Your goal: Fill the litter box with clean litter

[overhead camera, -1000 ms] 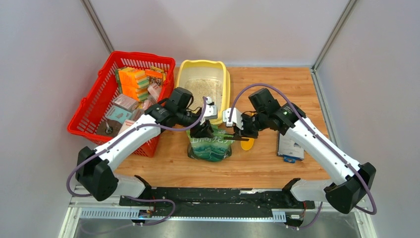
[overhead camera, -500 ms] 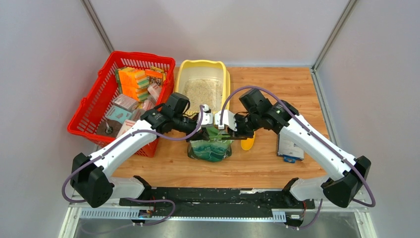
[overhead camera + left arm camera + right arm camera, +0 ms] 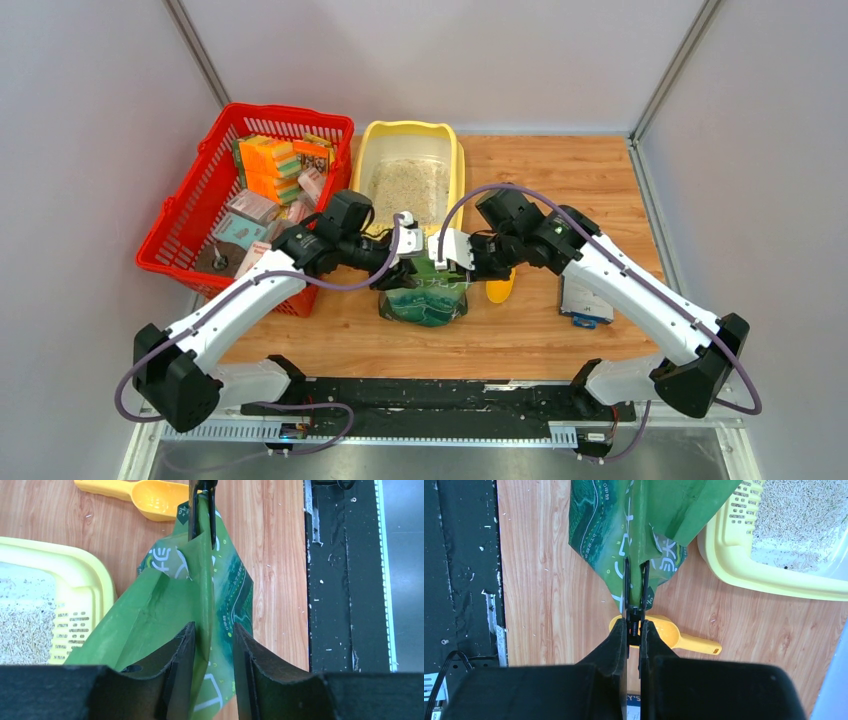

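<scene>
The left hand (image 3: 212,642) stands apart astride the green bag's (image 3: 165,595) top edge. The right hand (image 3: 634,632) is clamped on a black clip (image 3: 634,614) pinching that edge. The litter box (image 3: 408,128), holding litter (image 3: 410,185), sits upper centre.

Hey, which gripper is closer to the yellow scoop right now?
Right. The right gripper, shut on a black clip, hangs directly over the yellow scoop. The left gripper sits across the green pouch, jaws open astride its top edge, beside the litter box.

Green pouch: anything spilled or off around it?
Yes: pale specks, likely stray litter, dot the wooden tabletop and black base plate beside the green printed pouch, outside the pale yellow plastic litter box. No damage visible.
</scene>
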{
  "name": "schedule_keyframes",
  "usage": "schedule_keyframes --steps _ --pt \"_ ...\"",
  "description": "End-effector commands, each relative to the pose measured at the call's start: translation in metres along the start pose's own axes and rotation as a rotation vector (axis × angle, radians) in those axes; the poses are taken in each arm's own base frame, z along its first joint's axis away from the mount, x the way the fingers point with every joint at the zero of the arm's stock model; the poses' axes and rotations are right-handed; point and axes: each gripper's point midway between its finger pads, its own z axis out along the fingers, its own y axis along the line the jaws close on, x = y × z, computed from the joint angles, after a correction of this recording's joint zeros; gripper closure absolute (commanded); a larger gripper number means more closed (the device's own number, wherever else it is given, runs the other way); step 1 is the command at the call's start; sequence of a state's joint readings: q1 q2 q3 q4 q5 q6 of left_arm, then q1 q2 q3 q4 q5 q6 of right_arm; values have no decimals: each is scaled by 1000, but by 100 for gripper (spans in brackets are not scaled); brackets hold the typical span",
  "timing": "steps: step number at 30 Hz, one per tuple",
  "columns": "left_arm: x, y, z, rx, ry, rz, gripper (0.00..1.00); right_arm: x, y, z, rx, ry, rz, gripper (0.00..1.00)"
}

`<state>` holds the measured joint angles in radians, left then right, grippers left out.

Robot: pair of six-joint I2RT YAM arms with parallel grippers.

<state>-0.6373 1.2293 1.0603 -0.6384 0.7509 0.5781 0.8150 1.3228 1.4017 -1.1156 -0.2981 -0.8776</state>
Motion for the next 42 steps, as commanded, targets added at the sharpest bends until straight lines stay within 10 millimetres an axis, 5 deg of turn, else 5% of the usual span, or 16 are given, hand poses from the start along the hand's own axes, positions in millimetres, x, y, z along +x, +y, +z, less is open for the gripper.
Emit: schedule_keyframes --steps 1,18,27,30,36,42 --pt "-5 -8 -13 -23 -40 -40 59 -22 -16 -5 66 -58 -19 100" --pt "7 13 -34 -259 -70 -207 46 -20 -19 -6 125 -55 -21 100" --pt "-8 -3 -37 -188 -157 -6 49 -9 -12 -7 125 -33 30 100" --pt "-14 5 -41 -230 -163 132 49 -10 -13 -10 131 -42 57 100" --pt "-32 48 -79 -575 -221 156 47 -11 -13 -15 143 -57 81 100" --pt "-20 6 -69 -397 -218 274 42 -11 -9 -13 133 -71 101 100"
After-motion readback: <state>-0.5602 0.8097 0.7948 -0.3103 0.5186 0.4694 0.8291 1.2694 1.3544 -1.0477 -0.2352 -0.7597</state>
